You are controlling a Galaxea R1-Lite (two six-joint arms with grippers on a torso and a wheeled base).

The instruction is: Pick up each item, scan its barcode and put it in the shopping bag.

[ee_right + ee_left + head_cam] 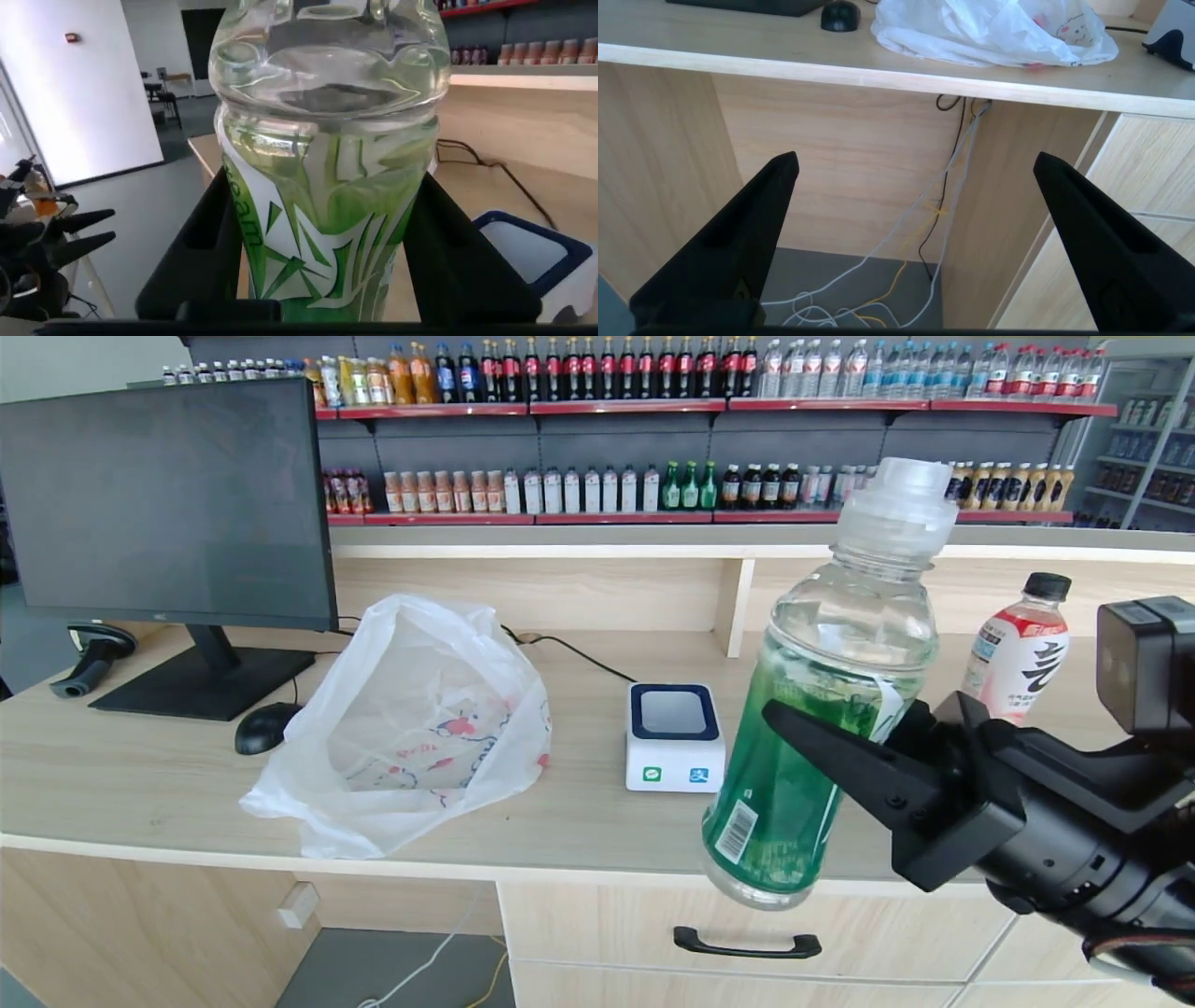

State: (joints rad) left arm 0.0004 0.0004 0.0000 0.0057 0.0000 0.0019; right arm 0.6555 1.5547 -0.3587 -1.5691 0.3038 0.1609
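The right hand (822, 747) grasps a clear, green-labelled plastic bottle (840, 616) above the wooden bench (579, 821); the left hand (915, 161) hangs released.

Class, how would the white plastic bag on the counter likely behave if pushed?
Probably floppy: the bag lies crumpled and sagging, so it would buckle. Likely light: its film is thin and see-through, so it may slide on the smooth counter.

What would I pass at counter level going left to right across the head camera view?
Handheld scanner → shopping bag → white scanner box → green bottle, held up → white bottle with black cap.
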